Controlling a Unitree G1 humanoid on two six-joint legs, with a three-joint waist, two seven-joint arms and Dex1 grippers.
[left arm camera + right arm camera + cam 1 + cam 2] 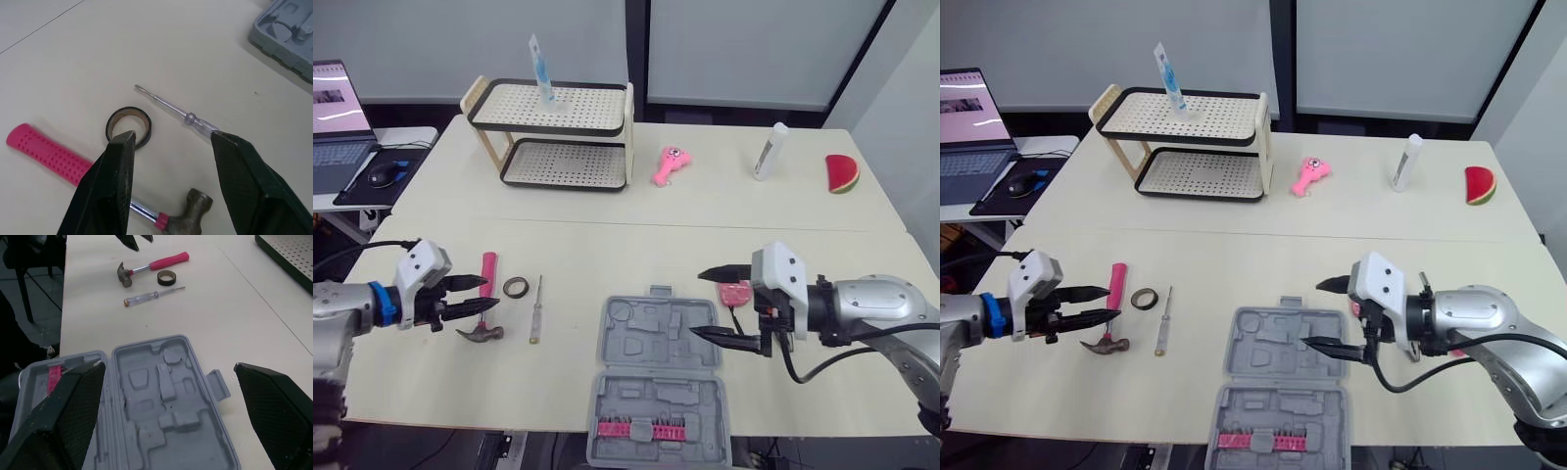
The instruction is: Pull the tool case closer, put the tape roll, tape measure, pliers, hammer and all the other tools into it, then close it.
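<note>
The grey tool case [656, 377] lies open at the front middle of the table, its moulded tray empty and a pink bit strip in the nearer half. Left of it lie a clear-handled screwdriver [535, 309], a dark tape roll [516, 287] and a pink-handled hammer [485, 299]. My left gripper [490, 293] is open, its fingertips just over the hammer's handle, with the tape roll [129, 126] beyond them. My right gripper [697, 304] is open beside the case's right edge, over the tray [166, 396]. A small pink tool [736, 292] lies partly hidden behind it.
A two-tier rack [558, 127] with a tube [541, 73] on top stands at the back left. A pink toy [669, 164], a white bottle [769, 152] and a watermelon slice [842, 173] lie along the back. A laptop [337, 117] and mouse [382, 174] sit on a side desk.
</note>
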